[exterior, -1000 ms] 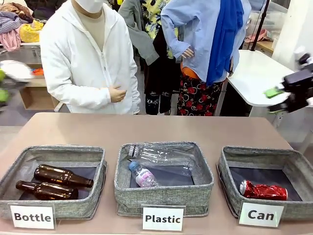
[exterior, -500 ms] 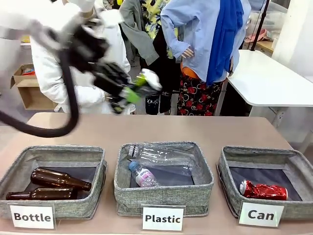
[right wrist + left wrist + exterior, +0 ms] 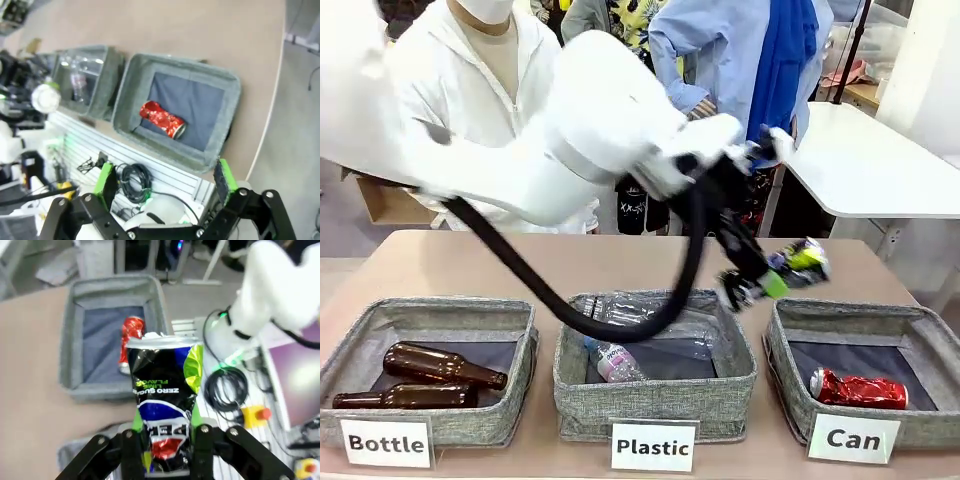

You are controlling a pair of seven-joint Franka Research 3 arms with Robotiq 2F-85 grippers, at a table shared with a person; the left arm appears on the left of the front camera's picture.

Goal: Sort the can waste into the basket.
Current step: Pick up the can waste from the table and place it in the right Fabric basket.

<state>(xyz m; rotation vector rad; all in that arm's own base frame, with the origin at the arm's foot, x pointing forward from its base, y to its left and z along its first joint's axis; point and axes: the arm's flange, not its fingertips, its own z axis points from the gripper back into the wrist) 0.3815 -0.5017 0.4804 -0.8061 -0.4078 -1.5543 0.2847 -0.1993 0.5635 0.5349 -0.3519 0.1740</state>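
brown desk [image 3: 470,265]: red can [image 3: 858,389] lies in the right bin [image 3: 782,345]; left claw [image 3: 782,272] clamps the black can [image 3: 804,262] over its far rim, undropped; right claw [image 3: 162,182] apart.

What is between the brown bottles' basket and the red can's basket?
The plastic basket, holding clear plastic bottles, sits between them in the front view.

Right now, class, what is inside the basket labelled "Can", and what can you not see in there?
One crushed red can lies on the dark lining of the Can basket, near its front. The front wall hides the floor just behind it. The black-and-blue can is held in the left gripper, not inside.
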